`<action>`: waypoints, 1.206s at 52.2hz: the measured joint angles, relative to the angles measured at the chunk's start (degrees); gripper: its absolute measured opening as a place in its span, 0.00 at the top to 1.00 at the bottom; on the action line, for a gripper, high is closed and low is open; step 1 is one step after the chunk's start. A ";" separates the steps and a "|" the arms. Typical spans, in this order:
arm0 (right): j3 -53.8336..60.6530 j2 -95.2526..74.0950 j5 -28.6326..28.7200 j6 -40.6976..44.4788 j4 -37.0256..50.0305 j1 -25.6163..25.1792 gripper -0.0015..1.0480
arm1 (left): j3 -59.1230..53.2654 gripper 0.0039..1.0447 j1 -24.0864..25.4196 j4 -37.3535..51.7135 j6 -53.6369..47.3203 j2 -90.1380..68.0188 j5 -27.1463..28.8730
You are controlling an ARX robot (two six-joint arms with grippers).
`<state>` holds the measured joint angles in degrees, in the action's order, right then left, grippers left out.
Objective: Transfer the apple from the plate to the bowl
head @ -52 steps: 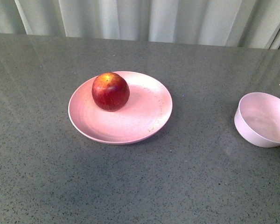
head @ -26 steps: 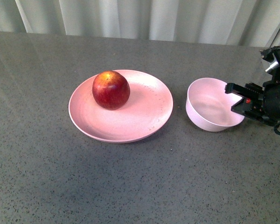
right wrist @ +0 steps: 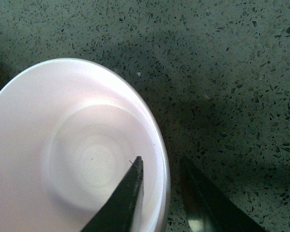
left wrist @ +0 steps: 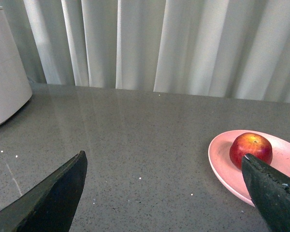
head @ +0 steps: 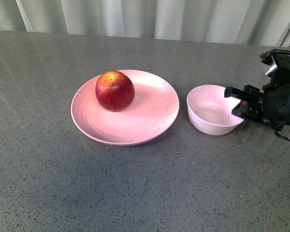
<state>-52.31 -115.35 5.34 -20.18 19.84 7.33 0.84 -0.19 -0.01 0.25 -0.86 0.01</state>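
Observation:
The dark red apple (head: 115,91) sits on the left part of the wide pink plate (head: 150,116) at the table's middle. The small pale pink bowl (head: 210,109) stands just right of the plate, empty. My right gripper (head: 238,102) is opening around the bowl's right rim, one finger inside and one outside, as the right wrist view shows (right wrist: 162,166) with the bowl (right wrist: 63,145) below it. My left gripper (left wrist: 164,166) is open and empty, away to the left; its view shows the apple (left wrist: 250,149) and plate (left wrist: 222,162) beyond one finger.
The grey speckled table (head: 135,193) runs back to pale curtains (head: 135,17). A white rounded object (left wrist: 5,87) stands at the table's edge in the left wrist view.
My right gripper has carried the bowl leftward from the right edge of the view to a spot beside the plate. The apple and plate have stayed put.

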 joint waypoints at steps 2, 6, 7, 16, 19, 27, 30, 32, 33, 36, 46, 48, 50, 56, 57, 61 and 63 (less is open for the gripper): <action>0.24 0.20 0.26 -0.07 0.48 -0.15 0.71 | 0.00 0.08 0.00 0.00 0.00 0.00 0.00; 1.42 1.57 1.16 -0.28 1.90 -0.70 0.56 | 0.00 0.08 0.00 0.00 0.00 0.00 0.00; 1.81 2.12 1.38 -0.37 2.32 -0.87 0.53 | 0.00 0.08 0.00 0.00 0.00 0.00 0.00; 7.04 9.97 -0.66 2.25 7.85 -3.06 0.27 | 0.00 0.08 0.00 0.00 0.00 0.00 0.00; 9.53 13.66 -1.11 3.78 10.29 -4.28 0.18 | 0.00 0.08 0.00 0.00 0.00 0.00 0.00; 16.50 24.65 -0.87 7.82 14.19 -7.89 0.08 | 0.00 0.08 0.00 0.00 0.00 0.00 0.00; 19.43 29.62 0.26 9.51 14.29 -9.70 0.09 | 0.00 0.08 0.00 0.00 0.00 0.00 0.00; 21.09 32.52 1.05 10.03 14.19 -10.93 0.09 | 0.00 0.08 0.00 0.00 0.00 0.00 0.00; 22.12 34.36 1.90 10.64 14.08 -11.78 0.09 | 0.00 0.08 0.00 0.00 0.00 0.00 0.00; 23.78 37.79 2.21 11.21 13.84 -13.20 0.09 | 0.00 0.08 0.00 0.00 0.00 0.00 0.00; 24.26 39.80 2.62 12.33 13.81 -14.01 0.09 | 0.00 0.08 0.00 0.00 0.00 0.00 0.00; 24.41 39.76 2.58 12.48 13.94 -14.01 0.09 | 0.00 0.08 0.00 0.00 0.00 0.00 0.00; 25.44 39.08 1.70 13.46 17.62 -13.88 0.12 | 0.00 0.08 0.00 0.00 0.00 0.00 0.00; 32.79 39.95 0.04 17.81 34.67 -12.98 0.34 | 0.00 0.08 0.00 0.00 0.00 0.00 0.00; 33.59 40.61 -0.09 18.18 35.19 -12.83 0.37 | 0.00 0.08 0.00 0.00 0.00 0.00 -0.02; 36.94 44.11 -0.72 18.91 35.50 -12.07 0.52 | 0.00 0.08 0.00 0.00 0.02 0.00 0.00; 37.94 45.27 -0.98 19.04 35.41 -11.85 0.57 | 0.00 0.08 0.00 0.00 0.00 0.00 0.00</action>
<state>-14.37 -70.08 4.36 -1.15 55.24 -4.51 0.84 -0.19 -0.01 0.25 -0.86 0.01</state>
